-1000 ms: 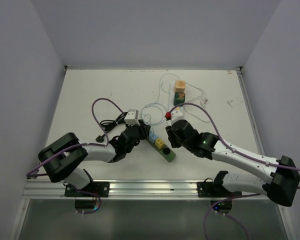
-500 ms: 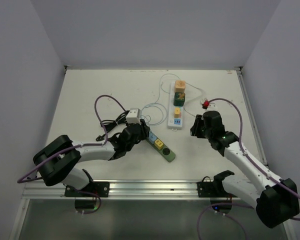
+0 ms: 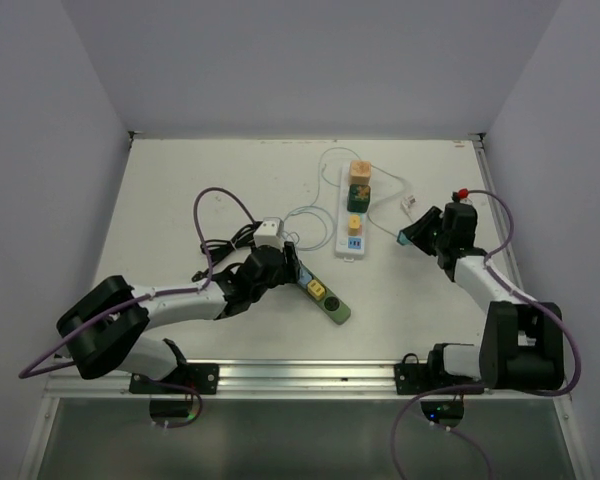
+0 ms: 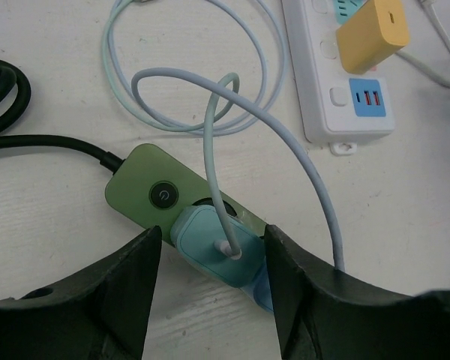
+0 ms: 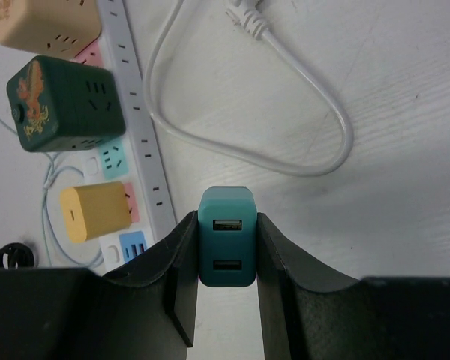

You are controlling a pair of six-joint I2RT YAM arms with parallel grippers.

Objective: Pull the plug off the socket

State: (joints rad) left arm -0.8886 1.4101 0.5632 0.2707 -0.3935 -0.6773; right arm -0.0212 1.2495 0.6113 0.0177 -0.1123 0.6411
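Jaws of our right tool [image 5: 226,251] were clamped on the teal square charger plug [image 5: 226,221], well apart from the white power strip [image 5: 139,142]. Our left tool [image 4: 210,244] straddled, unclosed, the pale-blue plug [image 4: 202,244] seated in the green power strip [image 4: 139,184]. We judged it should pinch both flanks squarely, then pull straight out.

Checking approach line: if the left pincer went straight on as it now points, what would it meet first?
The pale blue plug seated in the green power strip, lying between the fingers of the left pincer; depth is unclear.
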